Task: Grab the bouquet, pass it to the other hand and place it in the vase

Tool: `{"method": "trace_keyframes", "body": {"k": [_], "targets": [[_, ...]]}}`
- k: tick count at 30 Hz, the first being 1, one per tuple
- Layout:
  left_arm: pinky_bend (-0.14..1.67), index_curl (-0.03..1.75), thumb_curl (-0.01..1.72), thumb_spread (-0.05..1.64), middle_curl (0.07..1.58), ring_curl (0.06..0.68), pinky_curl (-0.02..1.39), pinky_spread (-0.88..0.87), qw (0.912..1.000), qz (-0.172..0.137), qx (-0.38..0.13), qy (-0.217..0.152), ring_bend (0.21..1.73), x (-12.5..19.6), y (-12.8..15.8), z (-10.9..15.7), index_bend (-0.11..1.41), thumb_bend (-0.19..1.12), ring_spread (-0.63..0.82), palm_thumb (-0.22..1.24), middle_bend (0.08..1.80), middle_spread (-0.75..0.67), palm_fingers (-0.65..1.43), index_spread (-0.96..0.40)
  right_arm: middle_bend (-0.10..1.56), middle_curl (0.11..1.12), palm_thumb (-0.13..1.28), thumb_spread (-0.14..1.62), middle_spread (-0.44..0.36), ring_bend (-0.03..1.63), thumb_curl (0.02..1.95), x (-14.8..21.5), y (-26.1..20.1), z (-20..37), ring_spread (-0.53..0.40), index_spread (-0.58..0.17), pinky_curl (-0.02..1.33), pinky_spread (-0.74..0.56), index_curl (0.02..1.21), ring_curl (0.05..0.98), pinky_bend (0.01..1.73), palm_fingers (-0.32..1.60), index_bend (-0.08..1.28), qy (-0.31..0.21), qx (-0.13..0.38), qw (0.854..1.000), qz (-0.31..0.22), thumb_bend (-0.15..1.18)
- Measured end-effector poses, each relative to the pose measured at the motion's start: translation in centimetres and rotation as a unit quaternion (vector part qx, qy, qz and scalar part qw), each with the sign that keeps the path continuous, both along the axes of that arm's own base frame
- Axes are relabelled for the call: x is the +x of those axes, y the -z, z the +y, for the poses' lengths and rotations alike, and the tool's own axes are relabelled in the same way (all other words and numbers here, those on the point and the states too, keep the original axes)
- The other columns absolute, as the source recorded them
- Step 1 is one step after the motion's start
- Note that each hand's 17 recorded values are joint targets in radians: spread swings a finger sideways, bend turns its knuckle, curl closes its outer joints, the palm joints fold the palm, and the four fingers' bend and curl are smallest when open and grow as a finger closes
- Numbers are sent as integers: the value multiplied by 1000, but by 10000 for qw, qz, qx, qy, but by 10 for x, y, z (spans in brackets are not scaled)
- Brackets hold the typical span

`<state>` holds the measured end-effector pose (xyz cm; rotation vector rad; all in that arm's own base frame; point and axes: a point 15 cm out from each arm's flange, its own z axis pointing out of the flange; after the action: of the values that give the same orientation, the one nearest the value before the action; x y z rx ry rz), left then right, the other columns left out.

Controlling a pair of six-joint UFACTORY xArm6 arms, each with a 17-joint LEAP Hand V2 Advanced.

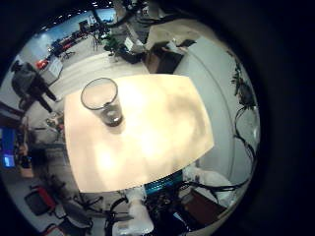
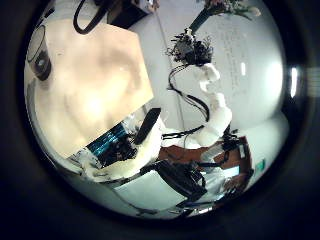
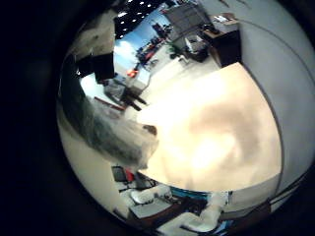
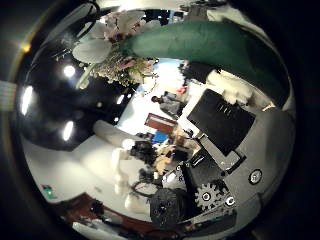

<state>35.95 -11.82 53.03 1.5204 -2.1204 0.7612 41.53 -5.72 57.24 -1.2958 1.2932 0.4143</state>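
1. Nearest the right palm is the bouquet (image 4: 190, 42). Its wrapped stem crosses close in front of the thumb-side camera, and the flower heads (image 4: 118, 50) point away from the palm. On the little-finger side the crinkled wrap (image 3: 110, 123) fills the view's edge.
2. The right robot hand (image 4: 218, 150) is, as we judge it, closed round the wrapped stem. The bouquet hangs clear of the table with nothing else to carry it. We see the fingers (image 4: 225, 115) beside the wrap, but not each contact.
3. We judge the grip sits on the stem so that the flowers stay uncrushed and some of the stem stays free for the other hand to take.
4. Below the right palm lies the table (image 3: 212, 128), well apart from the bouquet. The bouquet is held high, so this looks like the carry before the handover.
5. From the left palm we see the right arm raised beside the table, with the bouquet above the hand.
6. The left robot hand hangs over the table. None of its fingers show clearly, so we cannot tell whether it is spread or curled.
7. Farthest is the vase (image 1: 100, 98), a clear glass standing upright on the table near 1 edge. It holds no flowers. A dark patch at its bottom may be the base itself; we cannot tell.
8. 2 steps remain: the pass and the placing.
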Motion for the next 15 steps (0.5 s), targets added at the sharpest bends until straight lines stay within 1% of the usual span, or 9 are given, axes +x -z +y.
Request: {"method": "trace_keyframes", "body": {"k": [1,4,6,9,13,15], "targets": [[517,355,303,1096,333,205,113,556,9998,-11,-189,-7,509,2,-5,-2,161,-26,477,237,198,239,249,14,1360,779,1177,800,-126,1492,1066,-3,-5,5,-176,-229,712,-190,880,641,1333,1161,1165,-142,160,9997,-83,83],[533,343,305,1083,341,206,113,545,9970,94,-763,86,524,7,-14,-14,157,-26,472,231,202,242,243,28,1363,774,1172,790,-125,1493,1096,-8,-14,18,-175,-226,727,-191,874,640,1323,1160,1169,-593,595,9962,-223,77],[541,339,306,1079,342,207,114,539,9927,246,-1172,143,533,10,-17,-18,156,-25,473,230,201,243,240,32,1365,771,1174,785,-125,1494,1115,-12,-18,34,-174,-224,737,-192,871,640,1317,1160,1172,-939,820,9918,-282,76],[553,331,308,1075,347,210,114,532,9847,388,-1691,133,548,16,-24,-18,155,-24,471,230,206,254,233,42,1366,767,1173,779,-124,1496,1136,-13,-16,65,-174,-222,749,-193,866,639,1309,1162,1176,-1417,1019,9842,-307,73],[565,325,306,1067,353,209,113,526,9732,751,-2167,167,564,16,-14,-24,160,-26,472,221,211,258,227,51,1369,762,1171,777,-124,1498,1170,-14,6,94,-173,-219,768,-194,858,637,1297,1162,1181,-1797,1237,9757,-220,72],[570,323,305,1065,355,208,111,524,9694,843,-2300,162,569,17,-11,-25,162,-25,472,220,212,259,224,52,1370,760,1169,776,-123,1502,1185,-20,12,115,-174,-218,777,-195,854,637,1291,1163,1183,-2104,1304,9687,-206,70]]}}
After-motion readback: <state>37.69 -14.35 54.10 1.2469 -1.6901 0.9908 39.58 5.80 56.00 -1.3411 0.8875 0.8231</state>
